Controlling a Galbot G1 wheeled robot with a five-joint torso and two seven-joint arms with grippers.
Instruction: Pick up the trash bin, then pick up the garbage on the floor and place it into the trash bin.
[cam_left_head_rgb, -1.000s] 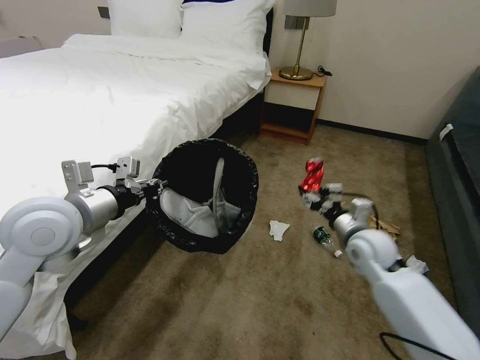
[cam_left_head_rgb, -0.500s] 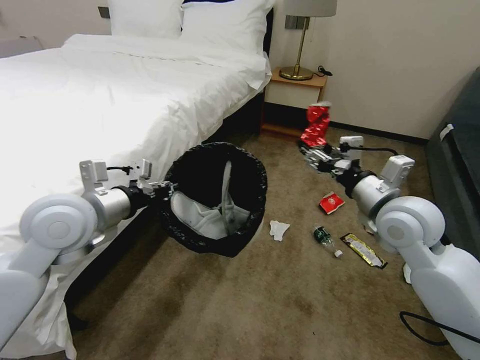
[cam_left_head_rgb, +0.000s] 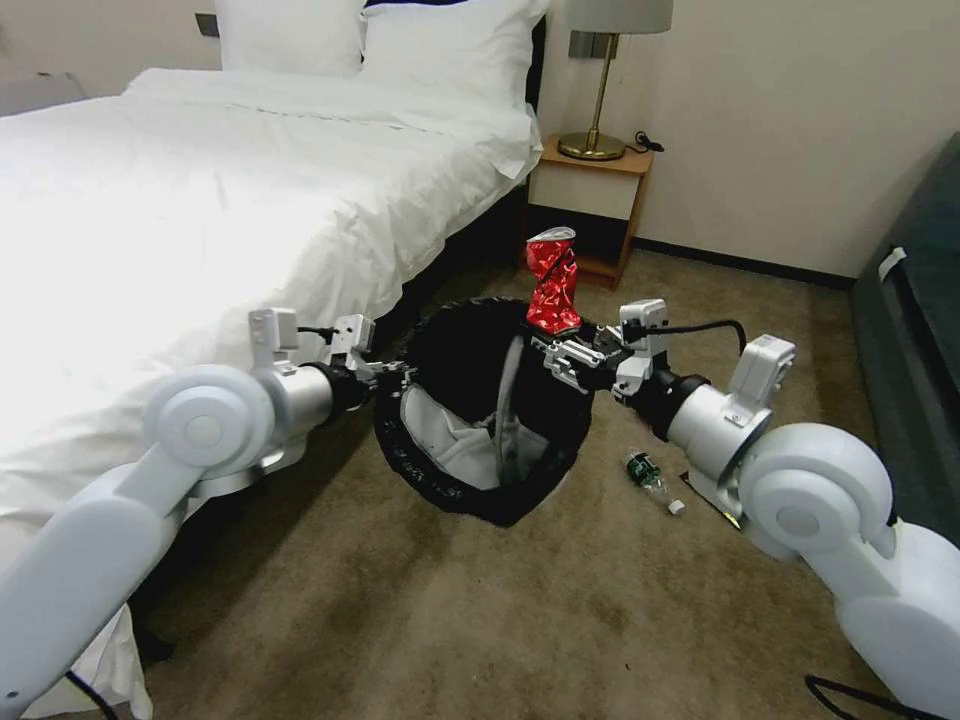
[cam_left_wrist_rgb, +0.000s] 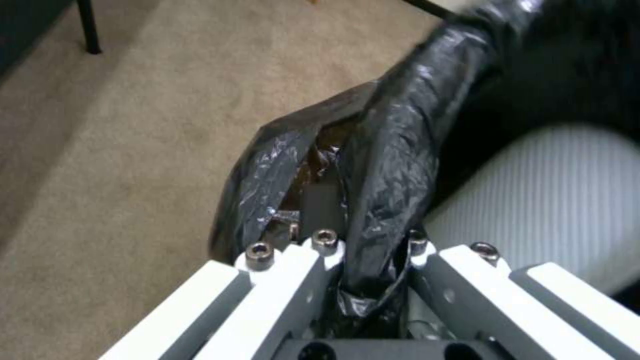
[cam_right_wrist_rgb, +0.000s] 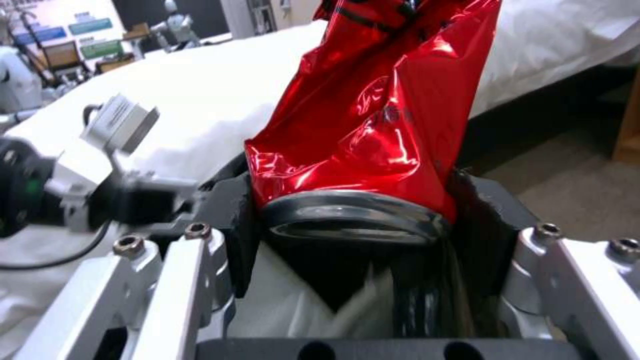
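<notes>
The left gripper pinches the trash bin by its rim; the right gripper, jaws clamped on the crushed red can, hovers above it. Next, I'd say: release.

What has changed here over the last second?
The right end effector carried the crushed red metal can up off the beige carpet to above the round black-bagged trash bin. The left end effector, gripping the rim, swung the bin rightward. The green-label bottle stayed put.
</notes>
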